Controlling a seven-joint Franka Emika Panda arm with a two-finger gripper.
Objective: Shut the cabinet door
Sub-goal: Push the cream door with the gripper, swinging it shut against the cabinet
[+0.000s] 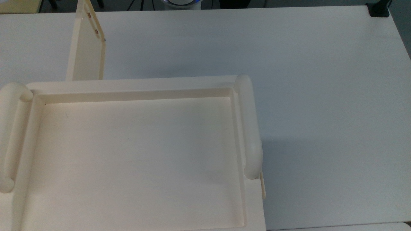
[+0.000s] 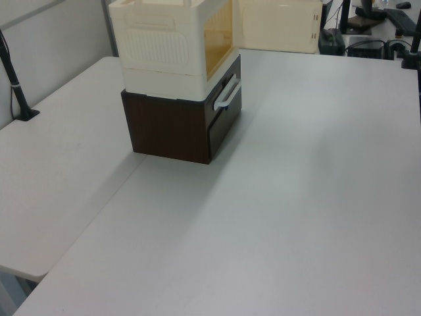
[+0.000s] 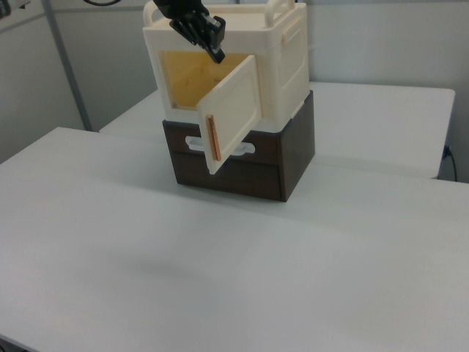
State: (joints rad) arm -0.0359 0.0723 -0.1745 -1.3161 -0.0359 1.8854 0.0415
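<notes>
We see the cabinet [image 3: 282,51], a cream box with a recessed tray top and thick tubular handles, sitting on a dark brown drawer unit [image 3: 293,165] on the white table [image 3: 220,279]. In the right view the cabinet door [image 3: 233,110] stands swung open, hinged along its edge at about 3 o'clock, its free edge with a thin brown strip reaching toward 7 o'clock, and the amber interior of the cabinet shows behind it. In the top view the cabinet [image 1: 135,86] fills the lower part from 6 to 9 o'clock, and the cabinet door [image 1: 85,54] juts out from its far edge toward 11 o'clock, with small brown fittings near its outer end. In the left view the cabinet door [image 2: 279,26] appears as a cream panel at about 12 o'clock, beyond the cabinet [image 2: 168,46]. The gripper [image 3: 215,53] hangs at about 11 o'clock in the right view, black, just above the top corner of the open door; its fingertips look pressed together with nothing between them, and whether they touch the door we cannot tell.
</notes>
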